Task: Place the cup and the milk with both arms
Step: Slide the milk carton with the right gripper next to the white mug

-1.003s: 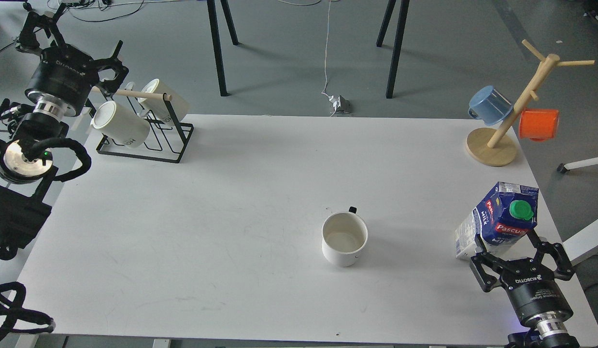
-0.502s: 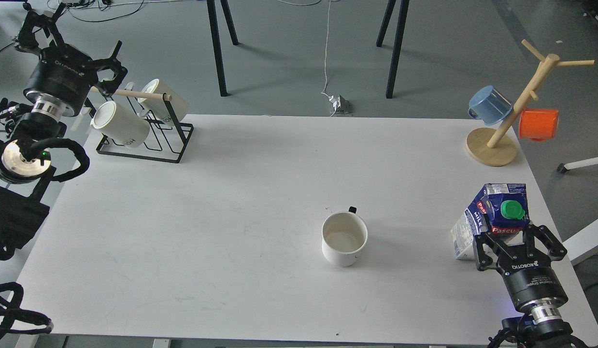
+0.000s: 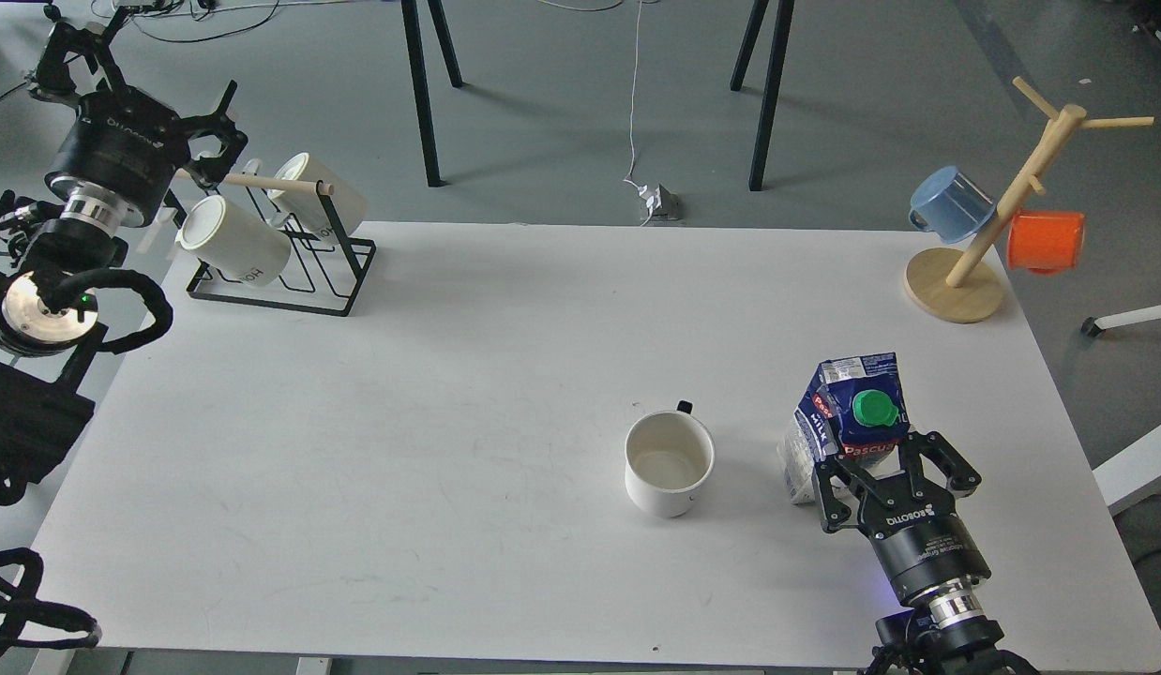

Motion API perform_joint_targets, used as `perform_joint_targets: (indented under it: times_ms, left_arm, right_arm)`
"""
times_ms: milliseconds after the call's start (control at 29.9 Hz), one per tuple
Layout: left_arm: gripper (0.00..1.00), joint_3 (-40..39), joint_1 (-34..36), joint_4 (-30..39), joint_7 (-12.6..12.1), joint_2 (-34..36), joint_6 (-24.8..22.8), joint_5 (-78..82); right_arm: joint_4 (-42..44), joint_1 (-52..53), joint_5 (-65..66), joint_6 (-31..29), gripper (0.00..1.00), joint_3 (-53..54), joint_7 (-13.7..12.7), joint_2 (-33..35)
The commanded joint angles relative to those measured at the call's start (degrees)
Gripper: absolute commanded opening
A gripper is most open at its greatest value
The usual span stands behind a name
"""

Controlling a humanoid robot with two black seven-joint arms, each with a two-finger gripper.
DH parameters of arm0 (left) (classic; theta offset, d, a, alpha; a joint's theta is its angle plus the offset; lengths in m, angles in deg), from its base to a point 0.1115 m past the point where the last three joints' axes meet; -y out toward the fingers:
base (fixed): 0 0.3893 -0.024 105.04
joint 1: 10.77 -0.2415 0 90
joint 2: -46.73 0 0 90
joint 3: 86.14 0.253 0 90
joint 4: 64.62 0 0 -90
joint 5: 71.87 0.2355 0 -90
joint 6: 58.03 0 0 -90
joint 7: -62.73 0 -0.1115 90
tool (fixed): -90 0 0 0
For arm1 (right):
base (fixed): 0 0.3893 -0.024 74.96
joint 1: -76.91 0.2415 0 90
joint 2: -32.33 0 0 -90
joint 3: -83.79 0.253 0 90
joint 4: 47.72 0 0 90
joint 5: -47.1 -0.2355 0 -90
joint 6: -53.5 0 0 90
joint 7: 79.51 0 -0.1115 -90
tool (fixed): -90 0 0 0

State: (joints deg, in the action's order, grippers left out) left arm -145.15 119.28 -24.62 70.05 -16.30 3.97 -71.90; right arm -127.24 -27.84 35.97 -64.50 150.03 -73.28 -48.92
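A white cup [image 3: 669, 461] stands upright and empty on the white table [image 3: 449, 394], right of centre, its small dark handle at the back. A blue milk carton [image 3: 848, 422] with a green cap is just to the cup's right, tilted slightly. My right gripper [image 3: 873, 461] comes in from the front edge and is shut on the carton's lower part. My left gripper [image 3: 215, 136] is at the far back left, above the mug rack's wooden bar. Its fingers are spread and hold nothing.
A black wire rack [image 3: 276, 272] holding two white mugs [image 3: 232, 239] stands at the back left corner. A wooden mug tree [image 3: 956, 281] with a blue mug [image 3: 951, 202] and an orange mug [image 3: 1045, 241] stands at the back right. Black trestle legs stand on the floor beyond the table.
My right gripper has carried the milk carton leftward from the table's right edge to just beside the white cup. The left arm has hardly moved.
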Motion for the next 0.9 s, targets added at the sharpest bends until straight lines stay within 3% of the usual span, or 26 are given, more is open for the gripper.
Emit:
perform_joint_targets:
  times_ms: [0, 502, 702, 869]
  left_arm:
    - [1.00, 0.03, -0.05, -0.01, -0.02, 0.19, 0.00, 0.02]
    - [1.00, 0.03, -0.14, -0.01, -0.02, 0.28, 0.00, 0.11]
    - [1.00, 0.12, -0.14, -0.09, 0.06, 0.37, 0.00, 0.20]
    - [1.00, 0.12, -0.14, -0.09, -0.11, 0.37, 0.00, 0.20]
  right_arm:
    - [0.42, 1.48, 2.42, 0.00, 0.55, -1.90, 0.01, -3.12]
    - [3.06, 3.15, 5.59, 0.00, 0.58, -4.54, 0.10, -5.76]
    - [3.32, 3.06, 5.59, 0.00, 0.82, -4.54, 0.19, -6.38]
    - [2.97, 2.63, 5.59, 0.00, 0.90, -4.54, 0.19, -6.47]
